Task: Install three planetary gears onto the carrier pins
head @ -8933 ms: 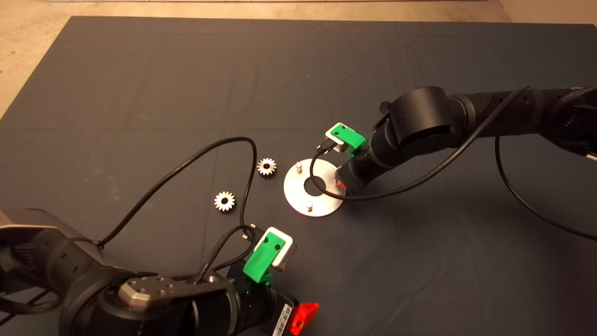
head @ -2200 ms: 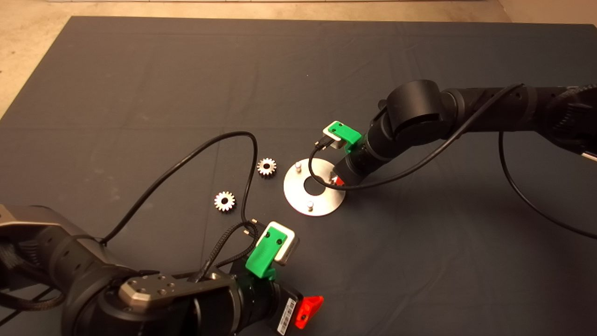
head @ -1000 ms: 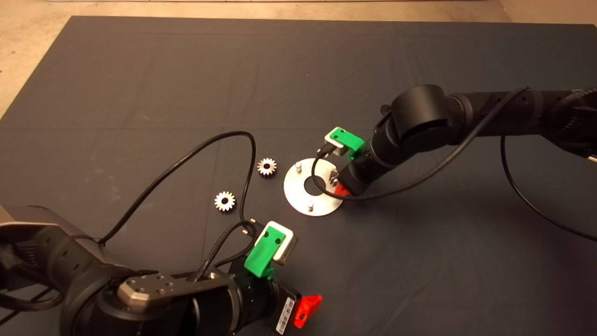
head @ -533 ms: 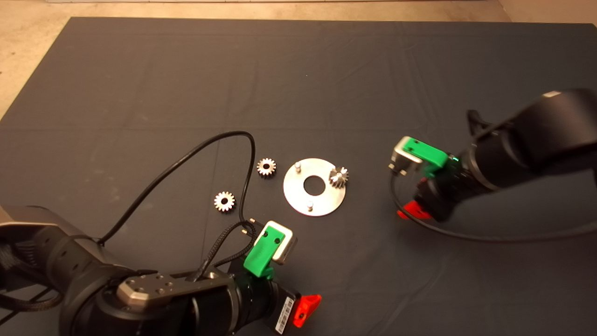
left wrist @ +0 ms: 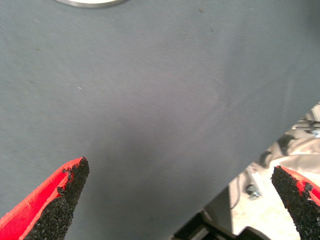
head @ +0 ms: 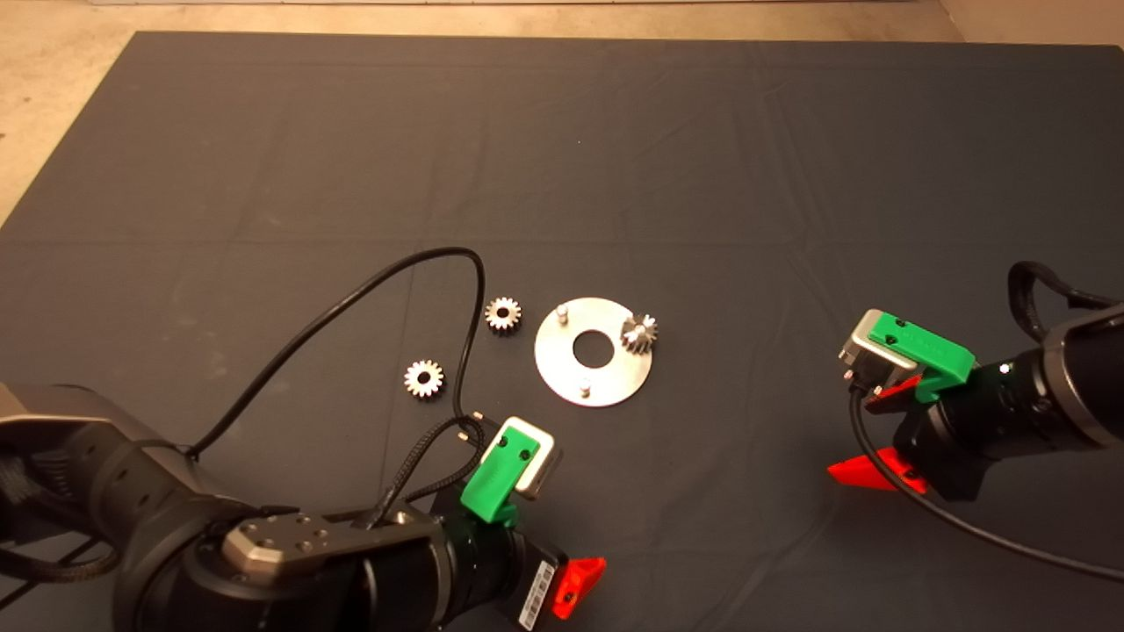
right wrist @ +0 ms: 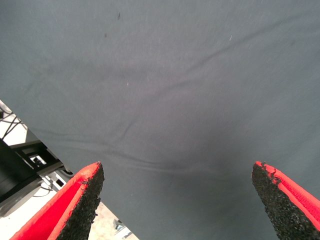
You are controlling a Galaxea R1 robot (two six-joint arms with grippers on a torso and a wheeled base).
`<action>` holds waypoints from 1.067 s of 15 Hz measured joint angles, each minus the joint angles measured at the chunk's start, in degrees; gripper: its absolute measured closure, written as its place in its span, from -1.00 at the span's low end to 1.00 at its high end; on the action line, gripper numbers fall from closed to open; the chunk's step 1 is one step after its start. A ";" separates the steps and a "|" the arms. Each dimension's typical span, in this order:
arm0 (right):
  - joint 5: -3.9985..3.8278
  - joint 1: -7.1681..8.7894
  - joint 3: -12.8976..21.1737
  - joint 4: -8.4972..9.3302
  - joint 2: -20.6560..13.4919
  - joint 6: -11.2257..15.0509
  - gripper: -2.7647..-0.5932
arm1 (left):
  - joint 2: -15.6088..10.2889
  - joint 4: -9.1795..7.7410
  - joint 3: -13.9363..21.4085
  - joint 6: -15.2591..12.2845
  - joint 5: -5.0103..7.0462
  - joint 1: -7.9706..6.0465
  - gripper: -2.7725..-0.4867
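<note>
The shiny round disc (head: 562, 364) lies mid-mat. One planetary gear (head: 639, 333) sits at the disc's right-hand pin and looks slightly tilted. Two carrier pins stand bare: one at the disc's far left (head: 563, 310), one at its near edge (head: 582, 384). Two more gears lie flat on the mat to the disc's left: one close (head: 502, 313), one farther and nearer to me (head: 423, 379). My right gripper (head: 865, 434) is open and empty, far to the right of the disc; its wrist view (right wrist: 177, 200) shows only mat and the floor past its edge. My left gripper (head: 580, 579) is open and empty at the mat's near edge (left wrist: 180, 200).
A black cable (head: 351, 307) loops from the left arm across the mat, passing between the two loose gears. The disc's rim (left wrist: 90, 2) just shows in the left wrist view. The mat's edge and floor fittings (left wrist: 270, 170) show past the left fingers.
The right gripper has let go of the gear at the disc's right pin and pulled away to the right and toward the near edge. The left arm has stayed put.
</note>
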 joint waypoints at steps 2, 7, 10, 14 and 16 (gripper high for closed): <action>-0.16 -2.94 0.00 -3.72 -0.02 0.02 -0.46 | -0.56 -0.11 0.00 0.72 -0.11 -0.78 -0.89; -0.07 -4.89 0.81 -6.67 -0.84 0.02 -0.46 | -5.68 -1.17 0.00 4.20 -0.04 -1.13 -0.89; -0.25 -4.91 1.24 -6.67 -1.97 0.02 -0.46 | -10.87 -1.15 0.00 8.32 -0.06 -1.43 -0.89; 0.26 -4.92 1.68 -6.67 -1.95 0.02 -0.46 | -15.56 -1.07 0.00 14.01 -0.01 -1.62 -0.89; 0.98 -5.21 1.85 -6.67 -1.97 0.03 -0.46 | -16.79 -0.21 -0.04 16.85 -0.09 -1.62 -0.89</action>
